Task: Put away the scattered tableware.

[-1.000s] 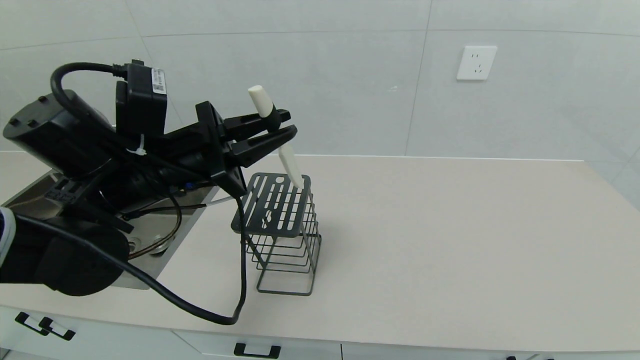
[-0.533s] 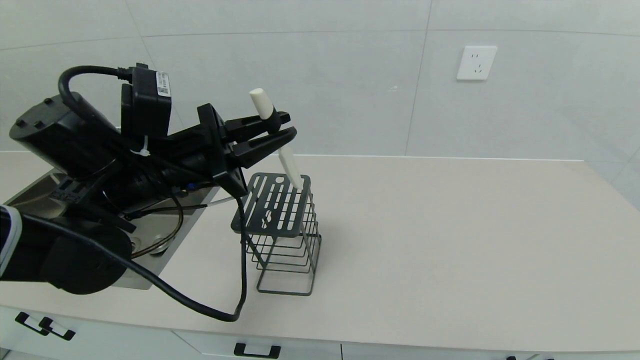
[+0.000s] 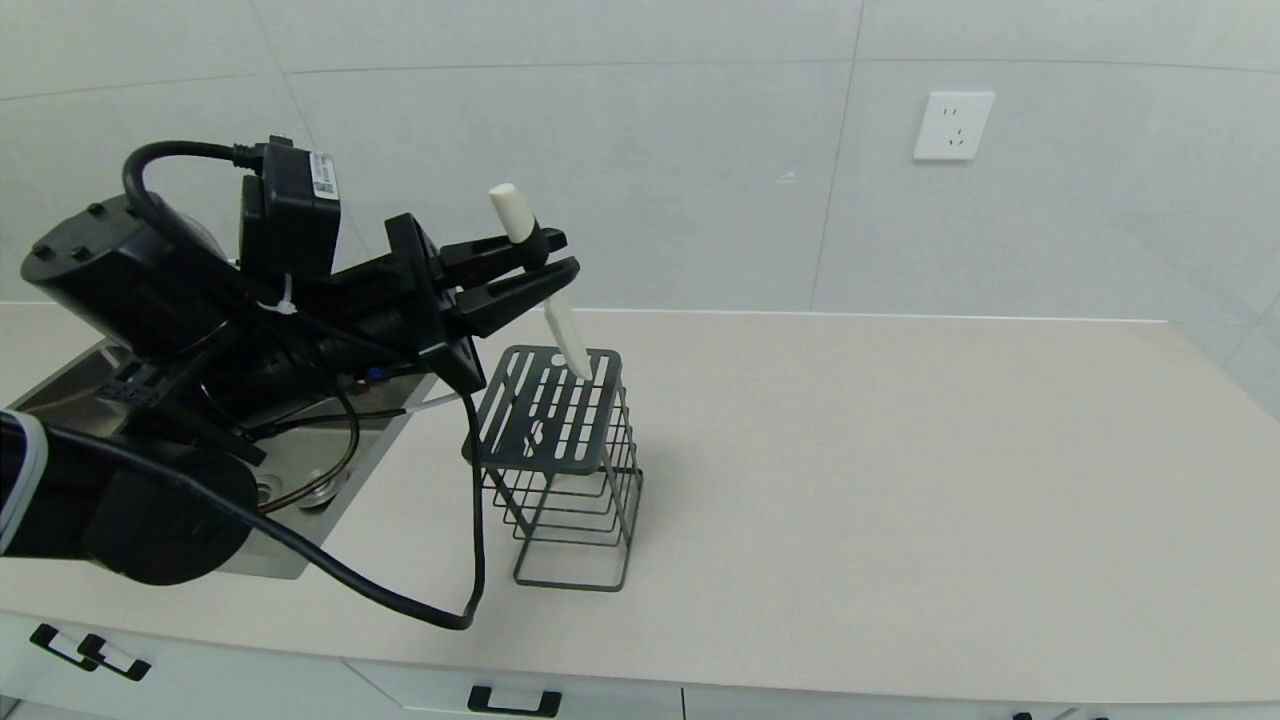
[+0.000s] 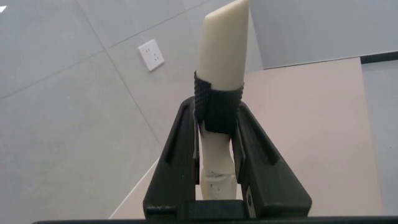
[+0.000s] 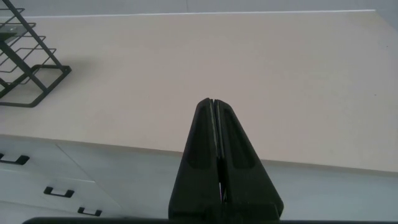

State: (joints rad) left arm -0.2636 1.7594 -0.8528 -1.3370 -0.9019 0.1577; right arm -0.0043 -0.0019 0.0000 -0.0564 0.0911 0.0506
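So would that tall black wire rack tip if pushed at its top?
Possibly: the black wire rack looks light, being open wire, and stands tall on a narrow base. On the smooth beige counter it may slide instead.

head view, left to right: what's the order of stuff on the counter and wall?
sink → wire rack → wall socket. The left pincer and its white-handled utensil overlap the rack's span, so both are left out.

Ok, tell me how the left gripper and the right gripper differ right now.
The left gripper is shut on a white-handled utensil; the right gripper is shut on nothing. The left gripper is above the wire rack; the right gripper is near the counter's front edge. Both are black, two-fingered.
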